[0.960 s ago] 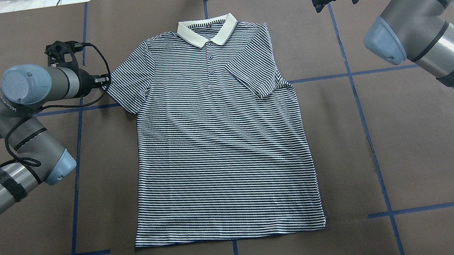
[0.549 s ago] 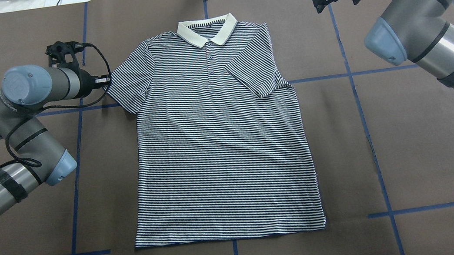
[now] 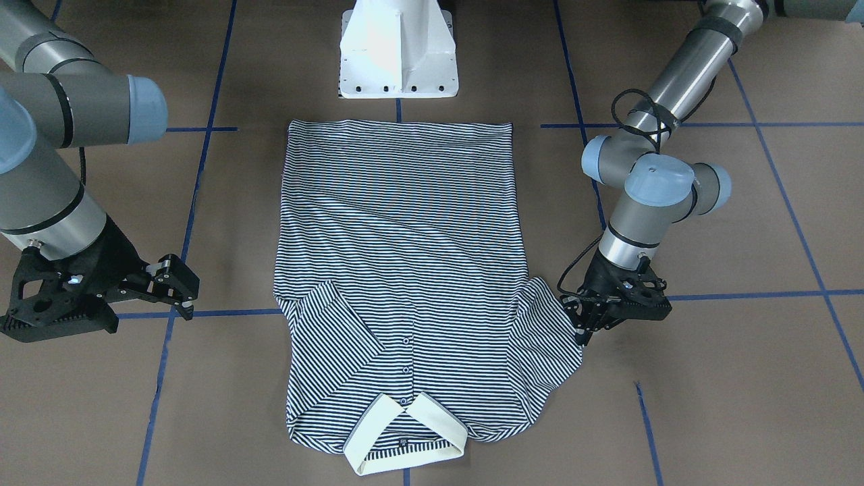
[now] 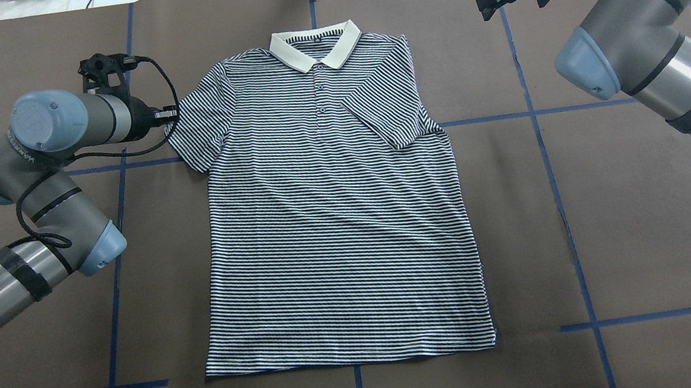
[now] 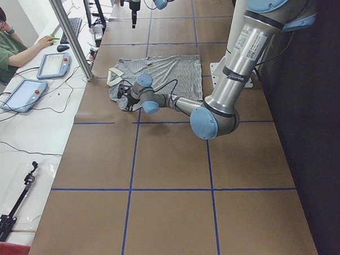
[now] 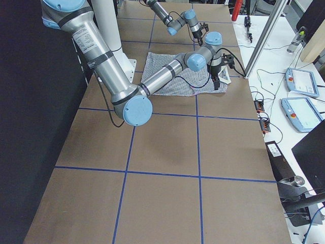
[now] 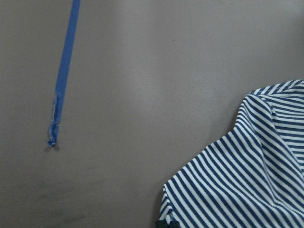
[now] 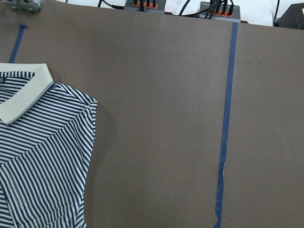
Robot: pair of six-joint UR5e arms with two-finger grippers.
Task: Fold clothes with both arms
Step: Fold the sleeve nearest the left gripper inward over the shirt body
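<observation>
Striped polo shirt (image 4: 337,235), flat on desk (image 4: 625,237). Left gripper (image 3: 582,331): jaws clamped on its sleeve hem. Right gripper (image 3: 177,287): jaws apart, off the shirt.

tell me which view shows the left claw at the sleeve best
Exterior front-facing: the left claw shows whole, its tips at the polo shirt sleeve edge. Overhead mostly hides it behind the wrist, left wrist shows only sleeve and a dark tip, and the side views show it tiny.

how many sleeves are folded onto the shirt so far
1: the sleeve on the robot's right lies folded across the shirt. The other sleeve is spread out at the left hand.
</observation>
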